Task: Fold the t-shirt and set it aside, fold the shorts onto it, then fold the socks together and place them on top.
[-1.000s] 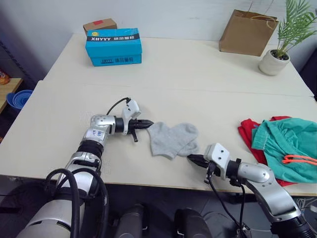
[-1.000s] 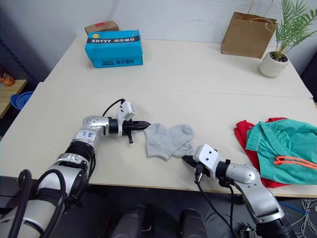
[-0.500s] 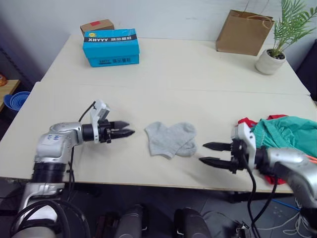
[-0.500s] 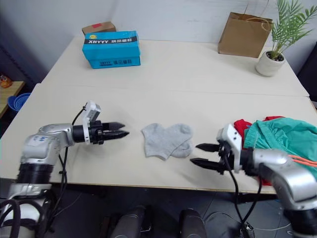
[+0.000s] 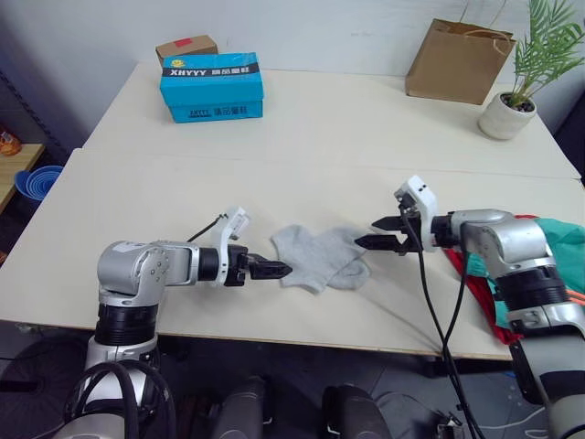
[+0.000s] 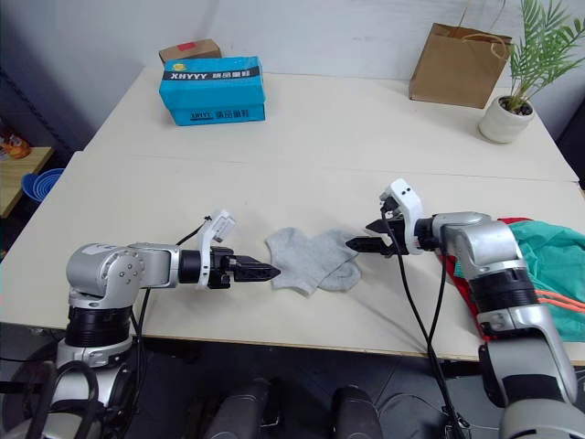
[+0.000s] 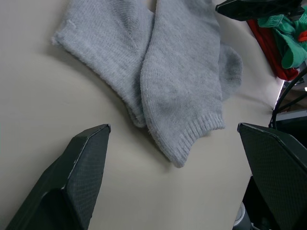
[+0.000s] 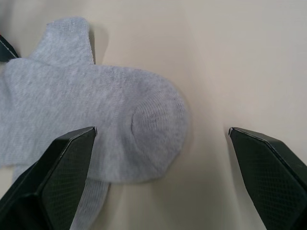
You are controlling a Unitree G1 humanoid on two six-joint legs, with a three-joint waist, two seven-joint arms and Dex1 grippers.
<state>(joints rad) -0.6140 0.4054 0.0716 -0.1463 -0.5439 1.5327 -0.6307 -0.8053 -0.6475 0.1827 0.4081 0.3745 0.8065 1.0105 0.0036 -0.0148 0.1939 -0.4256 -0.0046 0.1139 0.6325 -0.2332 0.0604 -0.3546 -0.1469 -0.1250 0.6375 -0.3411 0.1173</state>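
While both our arms reach in over the pale cream table (image 5: 302, 137), we note the following.

Socks: the pair of small light heather-grey knit socks (image 5: 320, 259) lies flat near the table's near edge, one sock overlapping the other, cuffs toward the left and toes toward the right.

Left gripper: our left gripper (image 5: 277, 269) points right at the socks' left edge, just beside the fabric; whether it touches we cannot tell. In the left wrist view its two black fingers (image 7: 76, 177) stand wide apart with the socks between and beyond them, holding nothing.

Right gripper: our right gripper (image 5: 377, 233) points left at the socks' right end, just beside the toe. Its fingers (image 8: 53, 172) are spread, one above the other in the head views, and in the right wrist view the rounded toe sits between them, ungripped.

T-shirt: the bright red thin fabric t-shirt (image 5: 471, 274) lies at the table's right edge, mostly hidden under the shorts.

Shorts: the teal-green soft fabric shorts (image 5: 567, 242) rest on top of the t-shirt, well apart from the socks.

Far side: a blue cardboard shoe box (image 5: 211, 87) sits at far left with a small brown carton (image 5: 185, 47) behind it; a brown paper bag (image 5: 458, 61) and a potted green palm in a white pot (image 5: 512, 110) stand at far right.
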